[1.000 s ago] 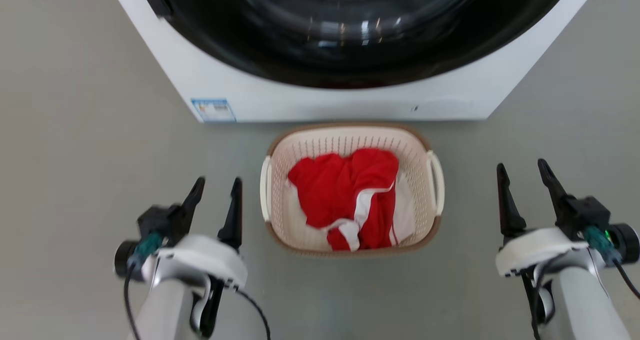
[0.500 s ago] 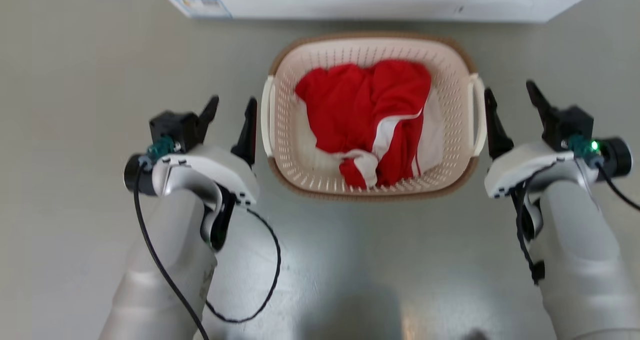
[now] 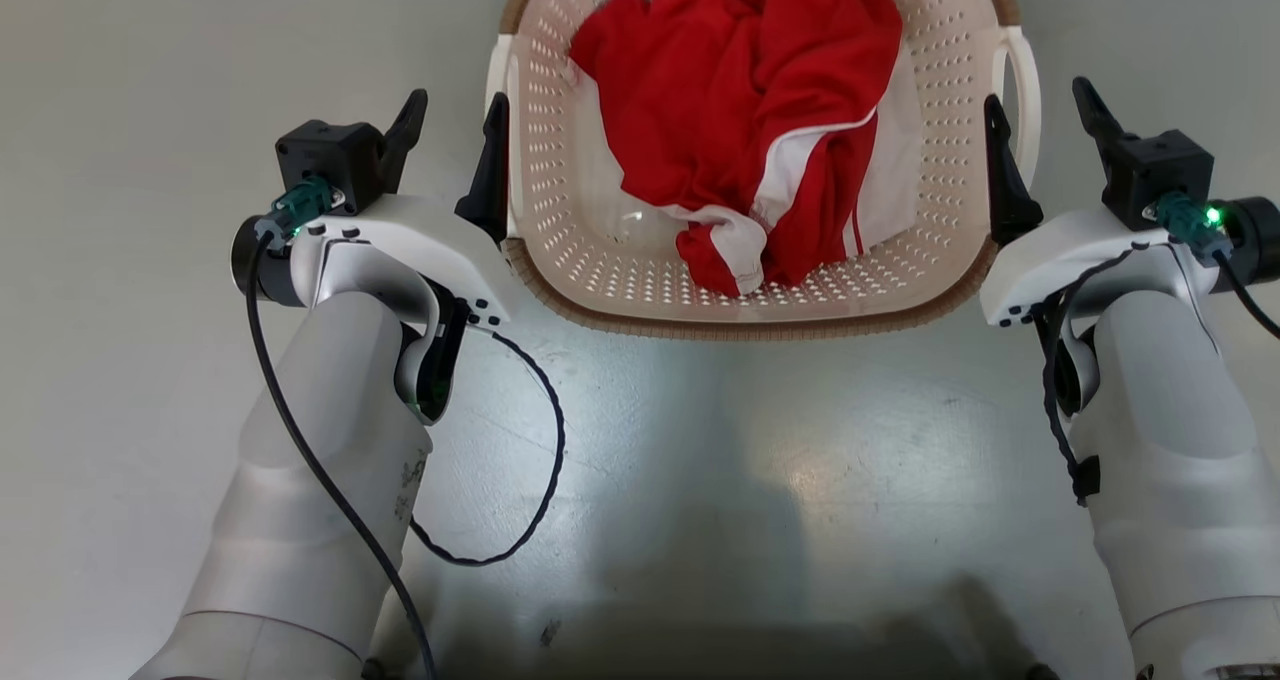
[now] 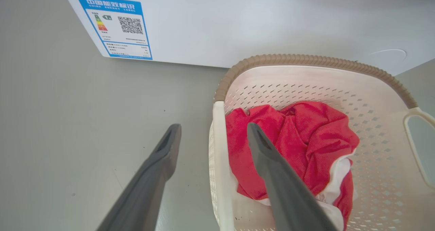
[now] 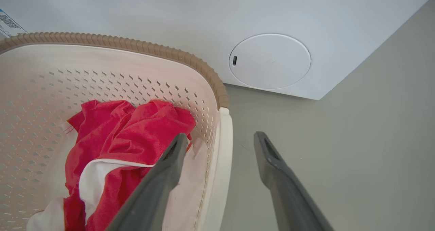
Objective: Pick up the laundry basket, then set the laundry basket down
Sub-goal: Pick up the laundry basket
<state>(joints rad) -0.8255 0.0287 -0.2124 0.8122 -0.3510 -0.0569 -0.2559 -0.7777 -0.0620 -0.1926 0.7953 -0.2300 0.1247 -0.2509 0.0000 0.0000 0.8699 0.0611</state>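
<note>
The cream laundry basket (image 3: 740, 325) with its brown rim stands on the grey floor and holds a red and white garment (image 3: 745, 110). My left gripper (image 3: 456, 105) is open and straddles the basket's left loop handle (image 3: 503, 80). In the left wrist view one finger (image 4: 159, 163) is outside over the floor and the other finger (image 4: 272, 163) is over the garment inside. My right gripper (image 3: 1035, 95) is open astride the right handle (image 3: 1028, 80), with one finger (image 5: 166, 170) inside the wall and one finger (image 5: 275, 170) outside.
The white washer front (image 4: 238, 20) rises just behind the basket, with a blue energy label (image 4: 115, 27) at its lower left and a round cover (image 5: 270, 61) at its lower right. Bare grey floor (image 3: 120, 260) lies on both sides and in front.
The head camera has tipped down, so the washer has left its picture and the basket sits higher. Both open grippers have come in from beside the basket to straddle its side handles.
</note>
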